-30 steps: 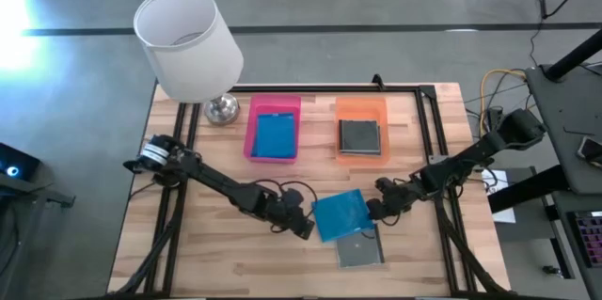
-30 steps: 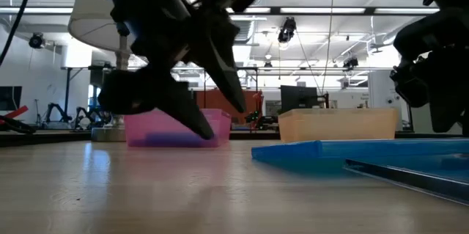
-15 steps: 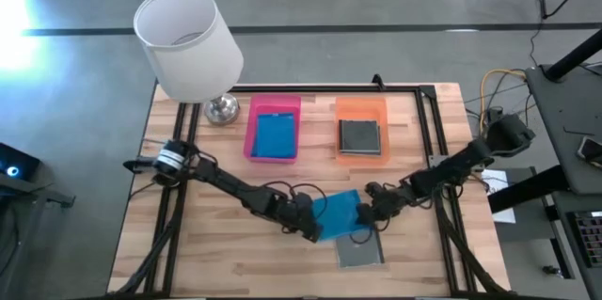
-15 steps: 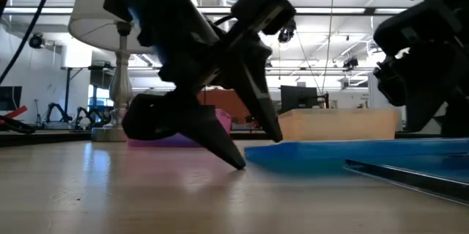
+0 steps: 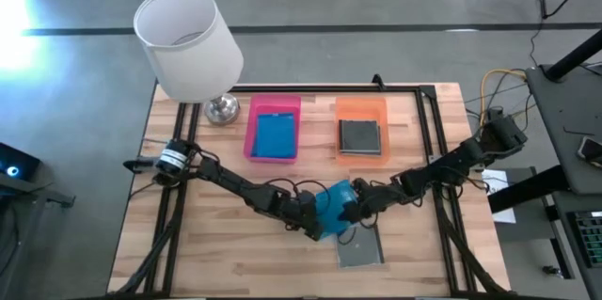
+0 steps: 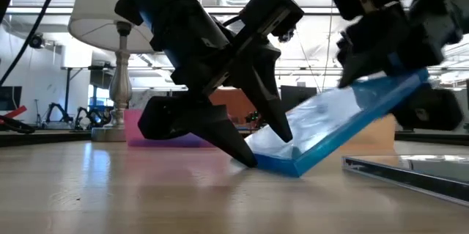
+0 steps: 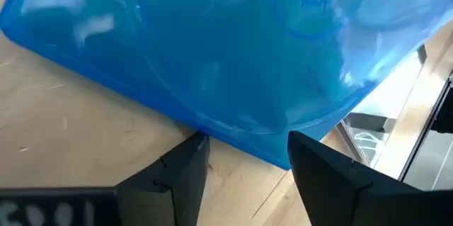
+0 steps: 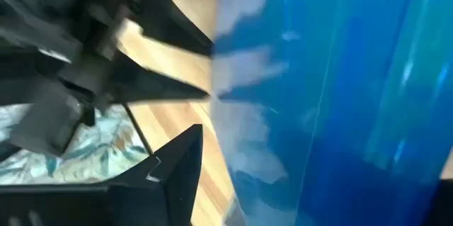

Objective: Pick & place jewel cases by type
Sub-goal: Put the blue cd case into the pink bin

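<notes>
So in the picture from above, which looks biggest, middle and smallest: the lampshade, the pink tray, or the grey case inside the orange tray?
Largest to smallest in the high view:
1. White lampshade, though it stands nearer the camera, which may exaggerate it.
2. Pink tray.
3. Grey case in the orange tray.

No words, numbers, labels or signs can be read in any of the pictures. The blue jewel case has faint raised marks in its plastic, but they are too blurry to read. The left gripper shows part of some pale marks on its body, cut off at the edge, so they cannot be read either.
</notes>
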Robot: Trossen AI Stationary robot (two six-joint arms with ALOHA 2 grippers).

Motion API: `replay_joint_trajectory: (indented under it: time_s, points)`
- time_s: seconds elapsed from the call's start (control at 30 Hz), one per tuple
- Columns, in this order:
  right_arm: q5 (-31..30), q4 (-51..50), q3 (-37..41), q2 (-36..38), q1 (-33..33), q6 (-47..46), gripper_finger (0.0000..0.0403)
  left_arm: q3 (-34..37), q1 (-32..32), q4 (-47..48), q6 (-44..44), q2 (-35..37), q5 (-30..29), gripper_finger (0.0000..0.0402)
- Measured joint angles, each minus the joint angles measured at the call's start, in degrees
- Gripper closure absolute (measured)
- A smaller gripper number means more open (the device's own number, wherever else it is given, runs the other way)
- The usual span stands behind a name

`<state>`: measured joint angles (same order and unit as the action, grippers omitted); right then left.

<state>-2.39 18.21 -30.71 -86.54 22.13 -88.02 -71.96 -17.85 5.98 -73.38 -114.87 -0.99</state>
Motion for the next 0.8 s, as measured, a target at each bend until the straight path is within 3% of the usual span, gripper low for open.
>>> replay_joint_trajectory:
  time_s: [0.2,0.53,0.63,0.8]
  points:
    - [-1.1,0.0,-0.6,0.1,0.1,0.1,0.0260,0.0,-0.4,2.1,1.8,0.9,-1.8,0.0220]
    - [-3.7,0.0,-0.9,0.9,-0.1,-0.2,0.0381,1.3,-5.4,21.1,-3.3,12.7,-19.1,0.0220]
    - [-6.5,0.2,-2.1,2.0,-1.0,0.5,0.0387,2.7,-6.9,25.5,-7.6,18.3,-21.2,0.0220]
    - [-6.8,0.5,-6.6,2.7,-6.3,6.4,0.0387,5.7,-10.3,28.0,-12.0,29.5,-29.8,0.0220]
